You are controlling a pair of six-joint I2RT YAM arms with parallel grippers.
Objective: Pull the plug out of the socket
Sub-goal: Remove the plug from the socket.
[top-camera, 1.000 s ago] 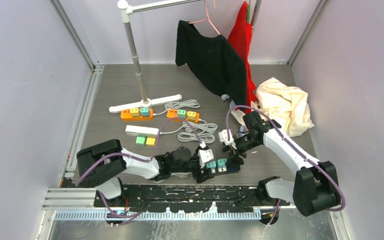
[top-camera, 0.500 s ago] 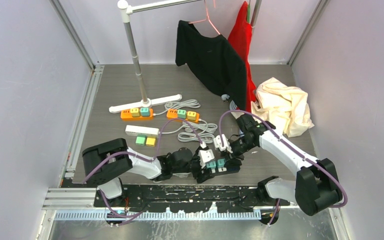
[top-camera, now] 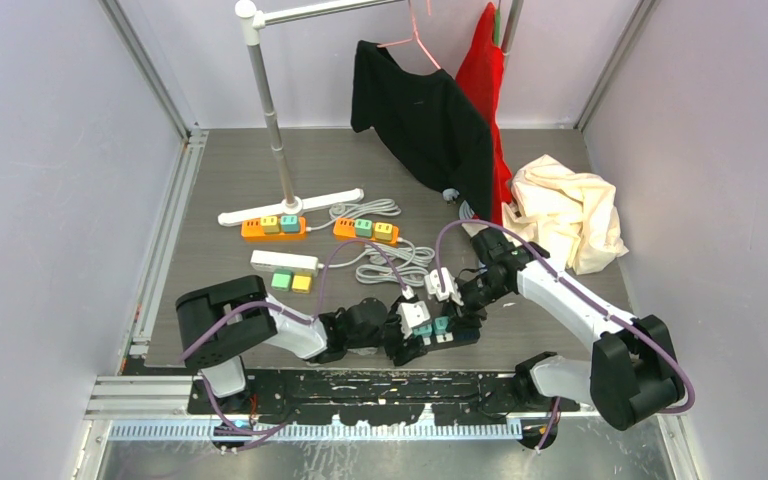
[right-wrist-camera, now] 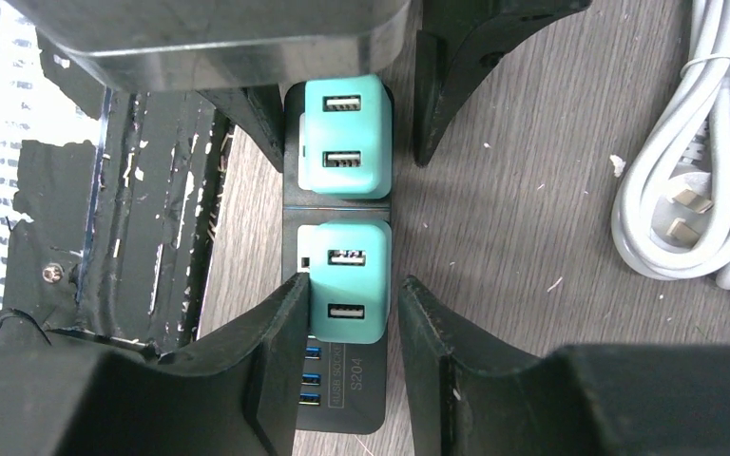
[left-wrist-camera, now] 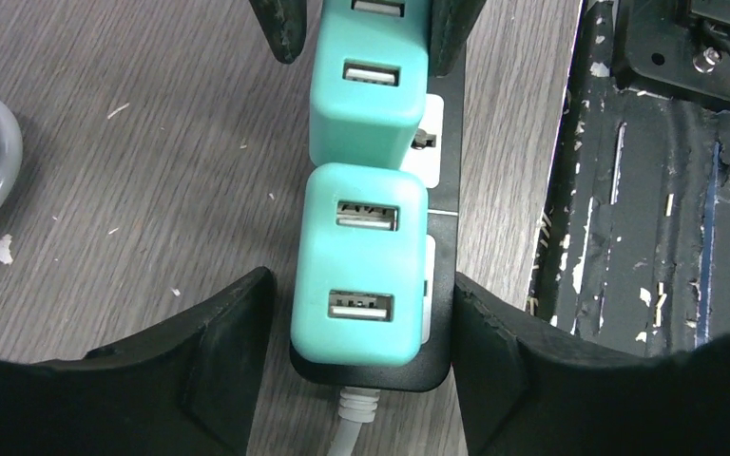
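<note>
A black power strip, the socket (top-camera: 457, 335) (left-wrist-camera: 442, 313) (right-wrist-camera: 342, 399), lies at the table's near edge with two teal plugs in it. My left gripper (top-camera: 407, 340) (left-wrist-camera: 361, 280) straddles the strip's cord end around one teal plug (left-wrist-camera: 359, 266) (right-wrist-camera: 342, 138). Its right finger (left-wrist-camera: 494, 361) touches the strip's edge and the left finger stands a little off it. My right gripper (top-camera: 454, 320) (right-wrist-camera: 354, 282) brackets the other teal plug (top-camera: 443, 323) (right-wrist-camera: 347, 275). One finger (right-wrist-camera: 266, 342) lies against the plug; a thin gap shows at the other.
Two orange power strips (top-camera: 273, 227) (top-camera: 367, 230), a white strip (top-camera: 283, 262) and coiled white cables (top-camera: 400, 262) (right-wrist-camera: 684, 209) lie behind. The garment rack's base (top-camera: 290, 207), hanging black (top-camera: 425, 120) and red clothes, and a cream cloth (top-camera: 570, 210) stand further back. A black base plate (top-camera: 360, 385) borders the strip.
My right gripper moved left and down over the strip, and its jaws narrowed around the teal plug. The left gripper's jaws narrowed slightly around the strip's end.
</note>
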